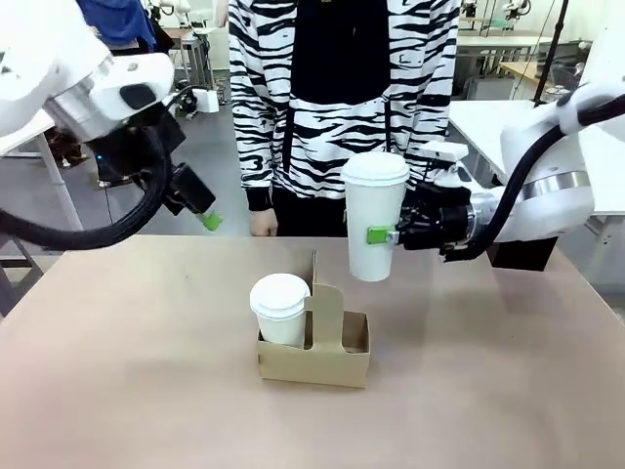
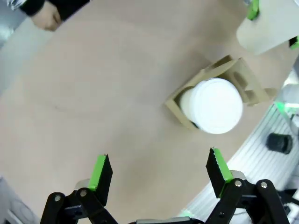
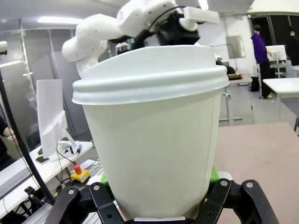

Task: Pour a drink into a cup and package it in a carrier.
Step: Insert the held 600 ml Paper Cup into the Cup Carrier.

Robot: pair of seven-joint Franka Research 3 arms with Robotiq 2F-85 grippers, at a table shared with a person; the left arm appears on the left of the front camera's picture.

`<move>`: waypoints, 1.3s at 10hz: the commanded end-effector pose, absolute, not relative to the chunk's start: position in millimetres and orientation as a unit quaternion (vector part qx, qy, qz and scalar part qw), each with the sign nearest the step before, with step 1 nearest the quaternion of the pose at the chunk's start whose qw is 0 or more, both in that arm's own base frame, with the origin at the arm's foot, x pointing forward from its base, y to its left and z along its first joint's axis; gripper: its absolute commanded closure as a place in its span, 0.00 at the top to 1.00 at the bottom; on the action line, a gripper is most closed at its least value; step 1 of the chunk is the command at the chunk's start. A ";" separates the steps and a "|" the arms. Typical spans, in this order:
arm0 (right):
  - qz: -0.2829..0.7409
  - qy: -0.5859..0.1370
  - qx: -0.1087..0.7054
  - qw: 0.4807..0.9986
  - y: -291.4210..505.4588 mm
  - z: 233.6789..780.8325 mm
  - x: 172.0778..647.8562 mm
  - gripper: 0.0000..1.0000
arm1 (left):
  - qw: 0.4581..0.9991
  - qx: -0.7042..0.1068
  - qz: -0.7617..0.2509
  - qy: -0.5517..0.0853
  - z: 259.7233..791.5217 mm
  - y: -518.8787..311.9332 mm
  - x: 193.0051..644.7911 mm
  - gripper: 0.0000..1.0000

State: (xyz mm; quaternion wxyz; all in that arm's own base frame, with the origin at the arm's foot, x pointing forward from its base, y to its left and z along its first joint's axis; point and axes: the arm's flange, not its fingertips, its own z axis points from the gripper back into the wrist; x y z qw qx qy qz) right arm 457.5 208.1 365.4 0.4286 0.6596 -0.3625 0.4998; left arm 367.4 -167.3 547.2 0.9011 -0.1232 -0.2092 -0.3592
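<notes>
Two cups: both white and lidded. The held cup [image 1: 374,220] hangs clear of the worktop [image 1: 127,381], and the second cup [image 1: 280,308] sits in the carrier [image 1: 327,360].
Right end effector [image 1: 377,236]: clamped on the held cup's lower half, which stands upright (its wrist view shows green pads pressed to the wall on both sides).
Left end effector [image 2: 159,163]: fingers spread wide with nothing between them, hovering above the worktop to the carrier's left.
Carrier: sits mid-worktop. The second cup fills the picture-left slot and the right slot is open.
In the way: the upright handle panel, whose top reaches about the level of the held cup's base, just left of it.
Held cup's place: above and slightly behind the open slot, apart from the carrier.
Surroundings: a person [image 1: 342,98] in a striped top stands at the far edge, one hand [image 1: 262,224] by the worktop.
Hard to tell: the cups' contents (lids on). The carrier wall hides the second cup's lower part.
</notes>
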 end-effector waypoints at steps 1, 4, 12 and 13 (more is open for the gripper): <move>0.497 -0.381 0.664 0.408 219.8 352.6 449.8 0.80 | 0.833 -0.169 -0.458 -0.261 518.6 -137.0 361.8 1.00; 0.505 -0.390 0.665 0.389 232.3 325.5 444.0 0.80 | 0.754 -0.261 -0.554 -0.239 496.6 -96.3 363.0 1.00; 0.511 -0.349 0.685 0.384 252.6 266.8 431.9 0.80 | 0.779 -0.220 -0.526 -0.262 501.0 -112.9 360.3 1.00; 0.520 -0.342 0.684 0.382 251.8 259.4 433.9 0.80 | 0.779 -0.220 -0.526 -0.262 501.0 -112.9 360.3 1.00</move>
